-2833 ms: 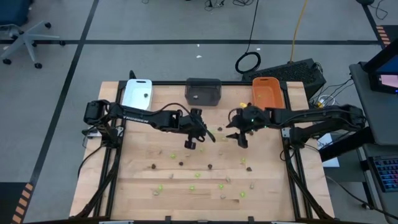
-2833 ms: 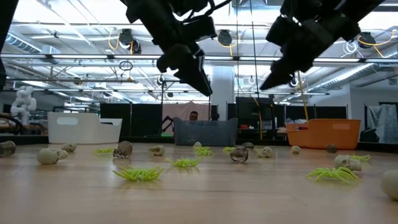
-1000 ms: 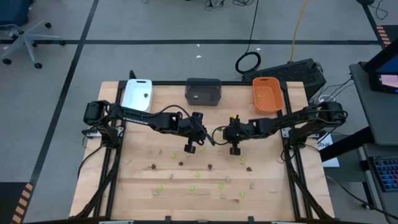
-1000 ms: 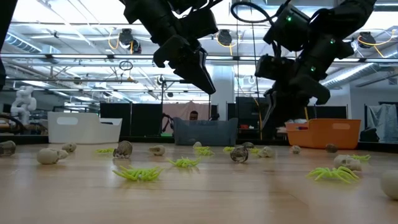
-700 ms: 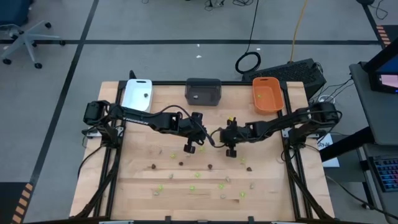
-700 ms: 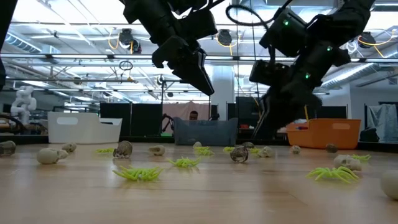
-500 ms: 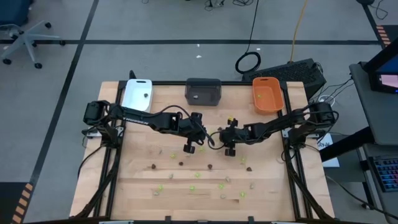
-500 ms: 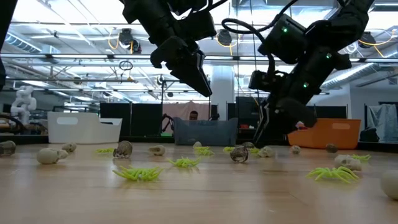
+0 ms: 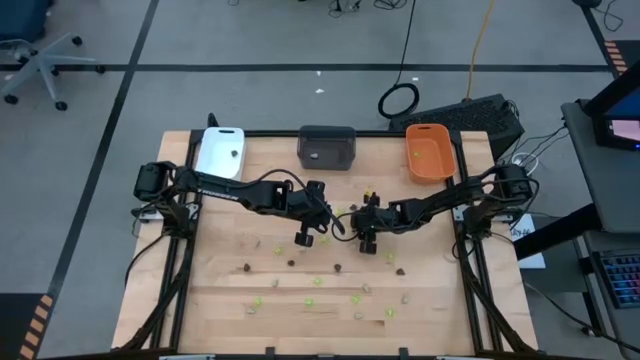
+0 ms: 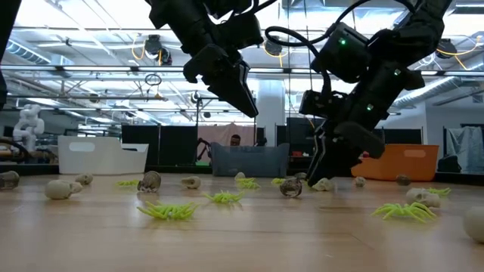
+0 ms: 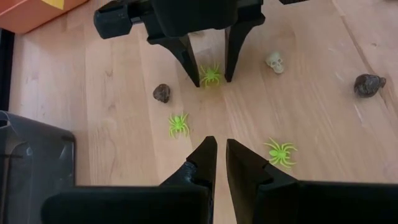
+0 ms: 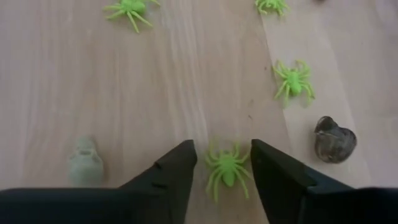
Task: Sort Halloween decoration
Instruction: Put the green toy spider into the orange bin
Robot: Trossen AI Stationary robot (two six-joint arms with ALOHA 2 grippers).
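Both arms are matte black, jointed, with looping black cables. The right claw [image 12: 221, 171] has two tapered black fingers; a green light glows above it.

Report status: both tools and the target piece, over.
Right tool open, straddling a green spider on the table, not yet gripped. Left tool nearly shut, empty, hovering close by. Nothing blocks the pick.

Contents of the dark grey tray [image 9: 327, 147], too small to tell.
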